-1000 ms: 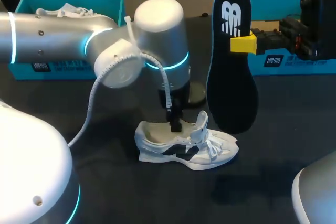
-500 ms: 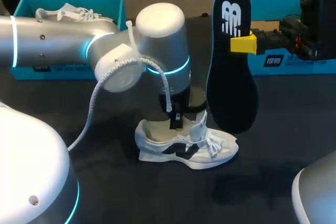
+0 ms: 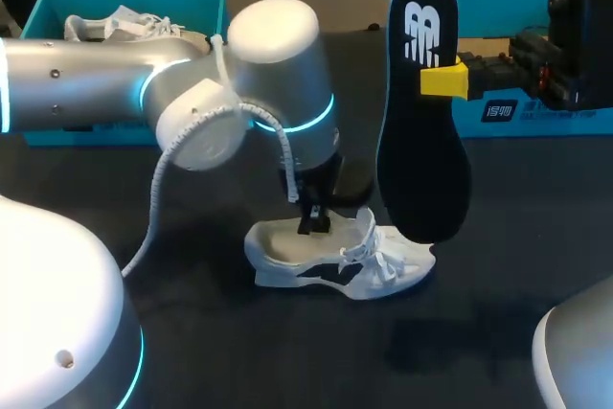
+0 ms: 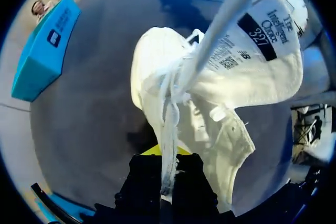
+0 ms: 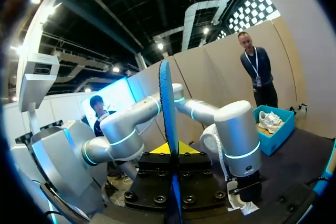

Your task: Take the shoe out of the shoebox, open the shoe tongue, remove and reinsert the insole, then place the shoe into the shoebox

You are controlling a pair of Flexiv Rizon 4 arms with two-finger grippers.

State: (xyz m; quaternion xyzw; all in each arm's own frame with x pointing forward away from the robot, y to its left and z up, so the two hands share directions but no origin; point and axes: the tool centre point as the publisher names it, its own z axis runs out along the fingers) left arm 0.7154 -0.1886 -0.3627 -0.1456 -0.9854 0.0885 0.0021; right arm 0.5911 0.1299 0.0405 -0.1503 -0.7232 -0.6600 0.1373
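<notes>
A white shoe [image 3: 335, 261] lies on its sole on the black table [image 3: 498, 237], tongue [image 3: 368, 227] standing up. My left gripper [image 3: 313, 225] reaches down into the shoe's opening. In the left wrist view the left gripper [image 4: 167, 163] is shut on a thin white strip of the shoe [image 4: 173, 77], the edge of its side wall, and the tongue [image 4: 252, 51] is folded back. My right gripper [image 3: 442, 80] holds the black insole [image 3: 421, 112] upright in the air beside the shoe. In the right wrist view the insole [image 5: 167, 108] stands edge-on between the shut fingers of the right gripper [image 5: 171, 153].
A teal shoebox [image 3: 206, 2] at the back left holds another white shoe [image 3: 124, 21]. A second teal box [image 3: 517, 107] stands at the back right behind my right arm. The left arm's white cable [image 3: 172, 179] hangs over the table.
My left gripper has shut on the shoe and shifted slightly left, dragging the shoe a little that way. The right arm and the insole have not moved.
</notes>
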